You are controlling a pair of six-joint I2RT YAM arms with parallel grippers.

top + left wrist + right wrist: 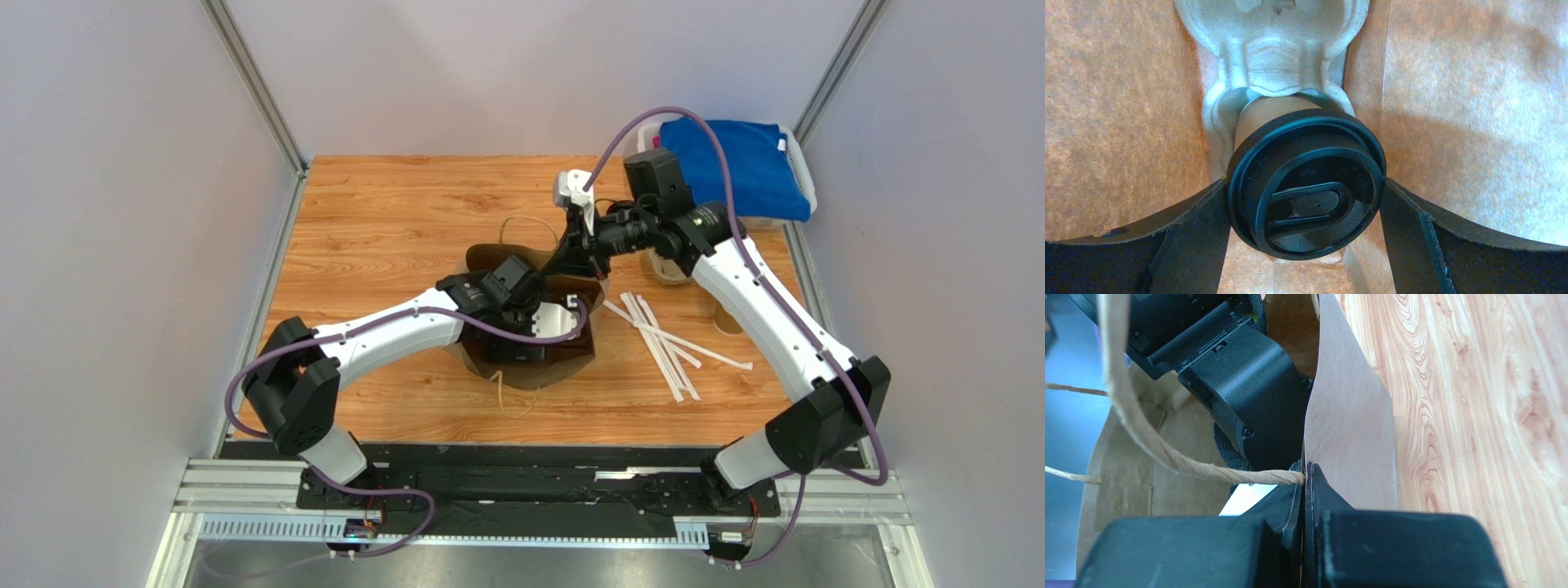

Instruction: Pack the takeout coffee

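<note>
Bag [555,363] stands open in the middle of the counter [393,208], and both arms meet at it. The left arm [393,325] reaches down inside. The right fingers [574,251] hold the far rim, apparently to keep the mouth wide for that reach.

From the left wrist, the coffee [1306,196] sits lid-up in a pocket of a pulp tray [1275,55] at the bottom of the bag. The left fingers [1189,239] are spread wide, one against each side of the lid. They seem to grip it so the cup seats upright. Only tray and coffee show inside.

From the right wrist, the right fingers are fully closed on the paper rim, just where the twine handle [1168,456] joins. This draws that wall away from the left arm.
</note>
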